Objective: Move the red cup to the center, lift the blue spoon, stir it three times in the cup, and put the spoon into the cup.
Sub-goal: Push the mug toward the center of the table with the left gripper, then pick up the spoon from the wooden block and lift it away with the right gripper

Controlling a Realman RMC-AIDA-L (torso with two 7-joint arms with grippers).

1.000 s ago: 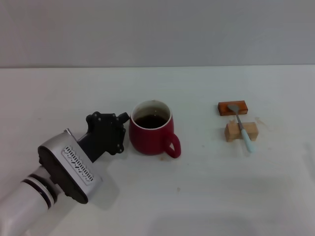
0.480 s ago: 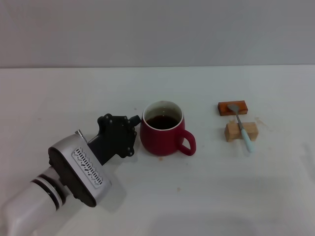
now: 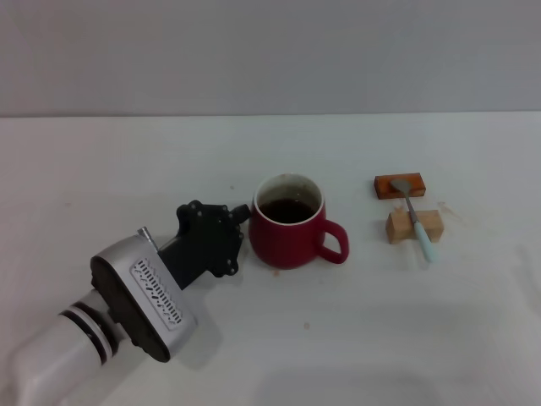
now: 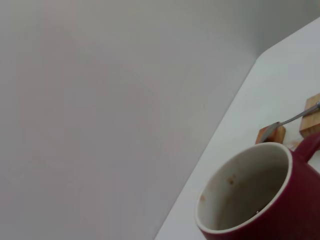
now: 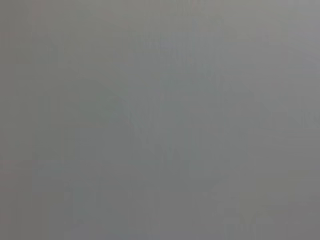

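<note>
Left arm reaching in from the near left corner, forearm low over the table (image 3: 406, 338), black left gripper (image 3: 241, 227) pressed up against the left wall of the red cup (image 3: 290, 223). Jaws closed. Right arm nowhere in the head view; right wrist view only a flat grey blank. One cup, standing upright near the middle of the table, dark liquid inside, loop handle pointing right. One blue spoon (image 3: 417, 219), well to the right of the cup, lying across two blocks: silver bowl on the orange-brown block (image 3: 399, 184) farther back, pale handle over the tan wooden block (image 3: 414, 226) and jutting toward the near edge. A few small brown specks on the white surface around the mug. Nothing between cup and spoon. From the left wrist view, cup's white inner wall very close, lightly stained.
</note>
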